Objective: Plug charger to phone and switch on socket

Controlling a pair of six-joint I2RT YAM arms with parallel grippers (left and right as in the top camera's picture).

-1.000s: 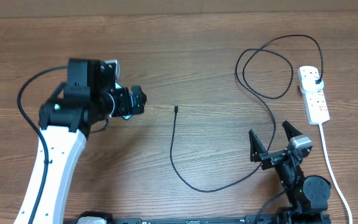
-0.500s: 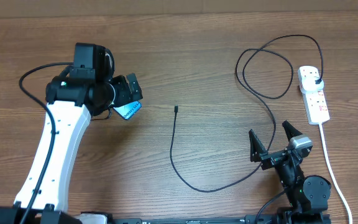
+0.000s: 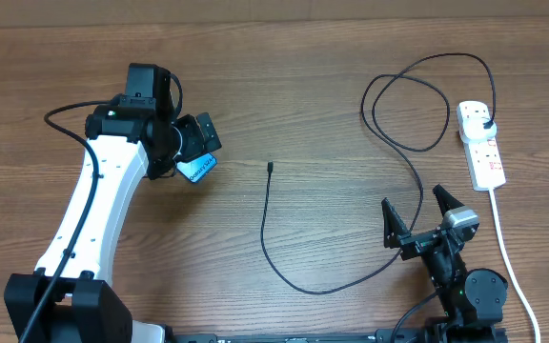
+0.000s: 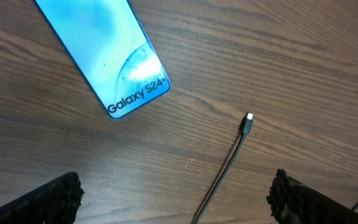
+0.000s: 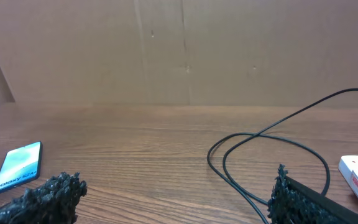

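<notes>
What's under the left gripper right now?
The phone, screen lit, flat on the table; overhead, the left gripper covers most of it. The charger tip lies apart, unplugged.

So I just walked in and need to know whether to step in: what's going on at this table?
Nothing is held yet. The left pincer is open above the table, with the phone lying screen-up ahead of it and the connector tip of the charger lying loose beside the phone, not touching it. The charger's other end sits in the socket strip. The right pincer is open too, at the table's near edge.
</notes>
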